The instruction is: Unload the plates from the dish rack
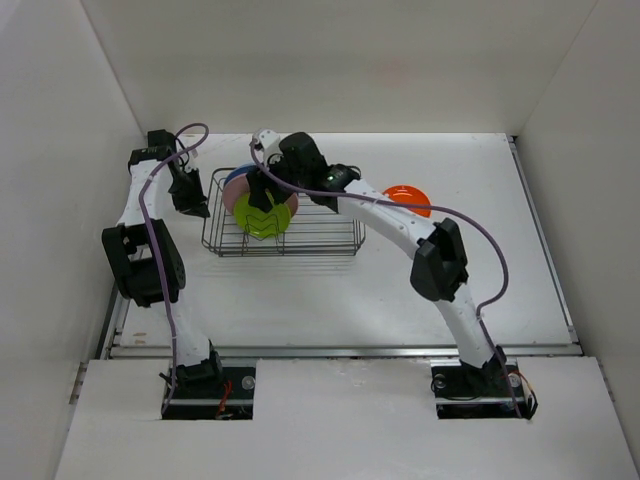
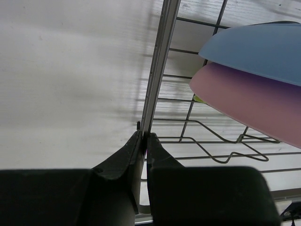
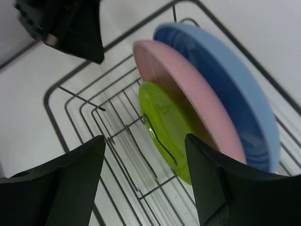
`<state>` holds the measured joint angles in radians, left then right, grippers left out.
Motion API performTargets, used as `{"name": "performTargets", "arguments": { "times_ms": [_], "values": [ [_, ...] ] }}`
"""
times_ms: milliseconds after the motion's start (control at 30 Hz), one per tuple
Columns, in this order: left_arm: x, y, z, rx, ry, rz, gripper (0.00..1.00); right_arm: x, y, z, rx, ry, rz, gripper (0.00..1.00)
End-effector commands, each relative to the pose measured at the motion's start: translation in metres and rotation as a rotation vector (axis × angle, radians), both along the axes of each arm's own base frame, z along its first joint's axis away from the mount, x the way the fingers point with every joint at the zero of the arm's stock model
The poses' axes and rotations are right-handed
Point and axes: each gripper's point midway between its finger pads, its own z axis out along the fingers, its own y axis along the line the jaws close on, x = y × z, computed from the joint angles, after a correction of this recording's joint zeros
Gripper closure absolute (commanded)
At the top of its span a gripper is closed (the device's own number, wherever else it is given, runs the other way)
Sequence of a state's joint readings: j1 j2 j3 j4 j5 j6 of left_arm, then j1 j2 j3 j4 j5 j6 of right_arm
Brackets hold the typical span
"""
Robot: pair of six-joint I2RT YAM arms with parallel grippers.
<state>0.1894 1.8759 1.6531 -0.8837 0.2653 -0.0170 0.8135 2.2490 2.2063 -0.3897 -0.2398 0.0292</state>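
The dark wire dish rack (image 1: 335, 243) stands left of the table's centre. Three plates stand on edge in its left end: blue (image 1: 238, 174) at the back, pink (image 1: 231, 197), and lime green (image 1: 268, 220) in front. The orange plate (image 1: 407, 195) lies flat on the table to the right of the rack. My left gripper (image 2: 144, 135) is shut on the rack's left rim wire (image 2: 160, 61). My right gripper (image 3: 145, 140) hangs open over the lime green plate (image 3: 171, 125), its fingers either side of the plate's near edge, touching nothing. Behind it stand the pink plate (image 3: 188, 89) and the blue plate (image 3: 225, 70).
White walls close in the table on the left, back and right. The right arm's forearm (image 1: 385, 215) reaches across the rack's right end, close to the orange plate. The left arm (image 1: 140, 215) stands along the left wall.
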Motion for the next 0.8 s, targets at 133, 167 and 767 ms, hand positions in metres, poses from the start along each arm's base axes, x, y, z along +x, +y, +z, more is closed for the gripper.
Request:
{"name": "performTargets", "arguments": {
  "times_ms": [133, 167, 767],
  "values": [
    [-0.005, 0.013, 0.005, 0.051, 0.042, 0.024, 1.00, 0.022, 0.006, -0.026, 0.023, 0.013, -0.070, 0.29],
    [-0.005, 0.013, 0.005, 0.051, 0.042, 0.024, 1.00, 0.027, 0.006, -0.032, 0.023, 0.018, -0.095, 0.29],
    [-0.009, 0.014, 0.002, 0.062, 0.045, 0.017, 1.00, 0.044, -0.025, 0.002, -0.017, -0.079, -0.282, 0.35]
  ]
}}
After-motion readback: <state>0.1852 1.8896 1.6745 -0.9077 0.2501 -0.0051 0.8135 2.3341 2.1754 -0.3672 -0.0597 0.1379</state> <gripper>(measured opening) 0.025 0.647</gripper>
